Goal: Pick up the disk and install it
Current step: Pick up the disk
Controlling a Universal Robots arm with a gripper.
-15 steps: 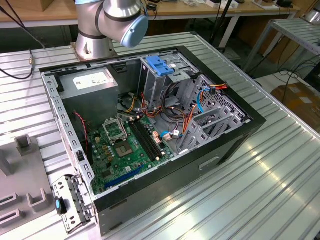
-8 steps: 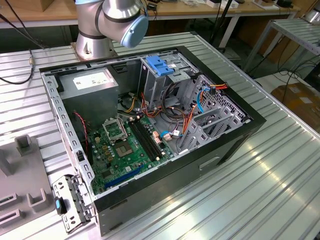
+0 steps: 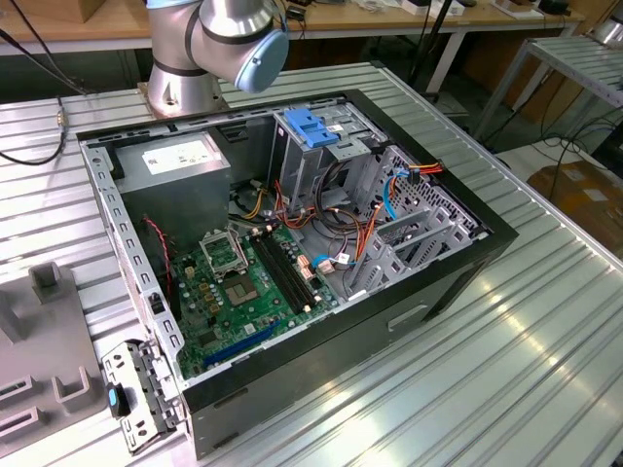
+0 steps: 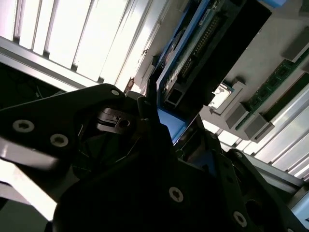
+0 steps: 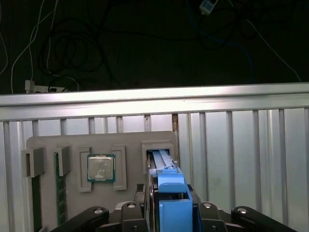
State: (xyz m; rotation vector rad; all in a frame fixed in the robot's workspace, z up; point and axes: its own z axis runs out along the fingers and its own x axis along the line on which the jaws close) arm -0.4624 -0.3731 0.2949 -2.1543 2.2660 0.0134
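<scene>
Writing: there's a white sticker (image 3: 177, 154) on the power supply (image 3: 185, 180) inside the computer case (image 3: 465, 265), but the print's too tiny to read.
Arm: in the exterior view the arm (image 3: 224, 39) stands behind the case, base and blue-capped joint showing. The wrist looks down on the grey tray (image 5: 130, 140).
Gripper: the gripper (image 5: 171, 205) has its fingers pressed on both sides of the disk (image 5: 170, 183), pinching it edge-on.
Disk: blue rail facing up, far end at a slot in the tray, beside the processor chip (image 5: 100, 168). Can't tell if it's seated or lifted.
</scene>
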